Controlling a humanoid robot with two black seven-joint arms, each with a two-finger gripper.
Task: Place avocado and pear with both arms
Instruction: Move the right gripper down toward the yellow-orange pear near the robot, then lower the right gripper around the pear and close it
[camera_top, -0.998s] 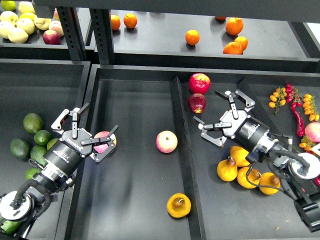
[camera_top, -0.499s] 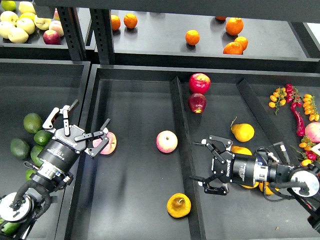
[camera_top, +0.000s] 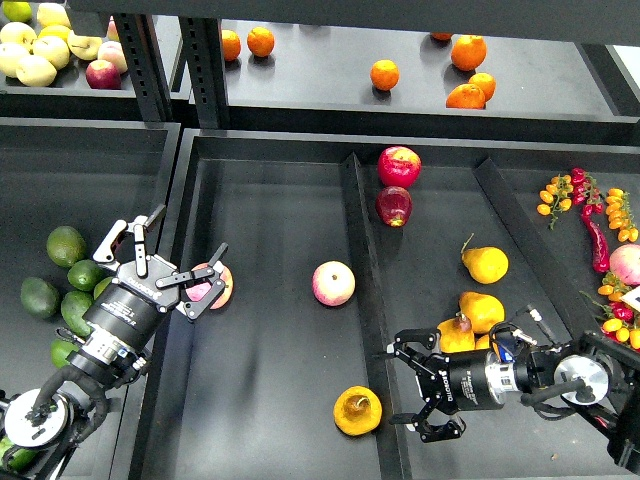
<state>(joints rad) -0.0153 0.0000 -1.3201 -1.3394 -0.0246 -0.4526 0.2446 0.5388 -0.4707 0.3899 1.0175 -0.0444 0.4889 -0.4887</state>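
Observation:
The pear (camera_top: 357, 411), squat and yellow-orange with a brown sunken patch, lies in the middle bin close to the divider. My right gripper (camera_top: 416, 388) is open, low in the right bin just right of that divider, its jaws facing the pear and apart from it. Several green fruits lie in the left bin; the dark oval one (camera_top: 40, 297) looks like the avocado. My left gripper (camera_top: 170, 262) is open and empty over the wall between the left and middle bins, to the right of the green fruits and partly covering a pink apple (camera_top: 213, 285).
A pink-yellow apple (camera_top: 333, 283) lies mid-bin. Two red apples (camera_top: 399, 166) are at the back of the right bin. Yellow pears (camera_top: 485, 264) lie beside my right arm. Chillies (camera_top: 597, 235) are at the far right. Oranges (camera_top: 385, 74) and pale apples (camera_top: 35, 50) sit on the back shelf.
My right gripper swung from the back of the right bin down and forward to beside the brown-patched pear, uncovering a yellow pear. My left gripper shifted slightly and stayed open.

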